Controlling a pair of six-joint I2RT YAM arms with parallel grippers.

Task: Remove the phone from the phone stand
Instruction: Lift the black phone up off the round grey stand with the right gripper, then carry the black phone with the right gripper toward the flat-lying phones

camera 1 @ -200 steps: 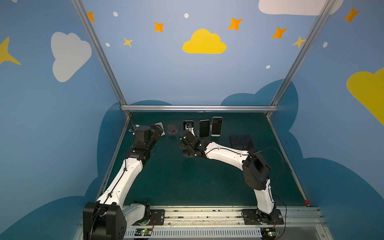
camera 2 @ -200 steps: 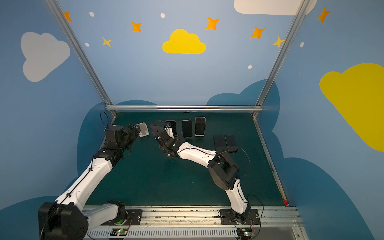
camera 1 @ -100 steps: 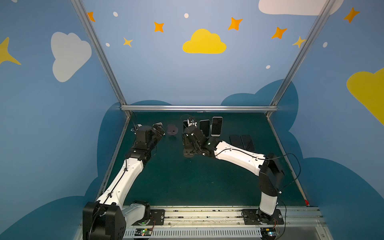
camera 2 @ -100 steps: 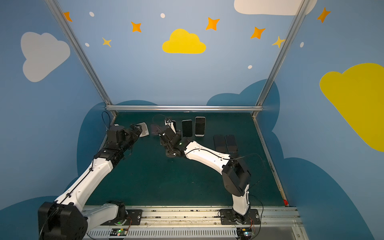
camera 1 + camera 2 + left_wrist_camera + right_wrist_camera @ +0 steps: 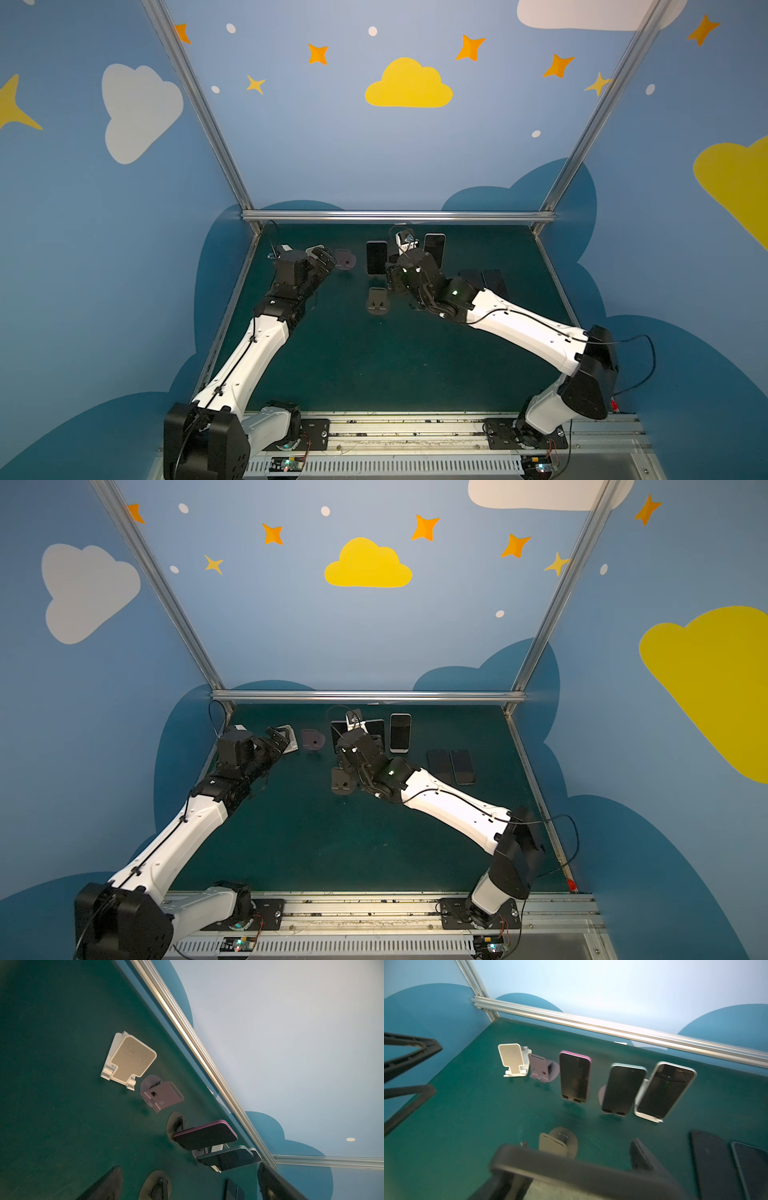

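Black phone (image 5: 571, 1167) sits clamped in my right tool (image 5: 395, 282) near an empty stand (image 5: 558, 1144); my left tool (image 5: 321, 259) stands apart.

Beyond the left gripper (image 5: 322, 258) I see a silver aluminium frame rail (image 5: 399, 216) edging the dark green flat tabletop (image 5: 374, 365). High above that gripper, the blue back wall (image 5: 332, 158) carries a yellow cloud decal (image 5: 409, 85) and orange four-pointed stars (image 5: 318, 54).

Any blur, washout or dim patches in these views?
Right wrist view: near foreground smeared, the pink-edged phone slightly soft, back wall washed out. Left wrist view: that wall blown out, white stand crisp. Both top views: sharp but dim on the mat, so the two flat dark phones barely show.
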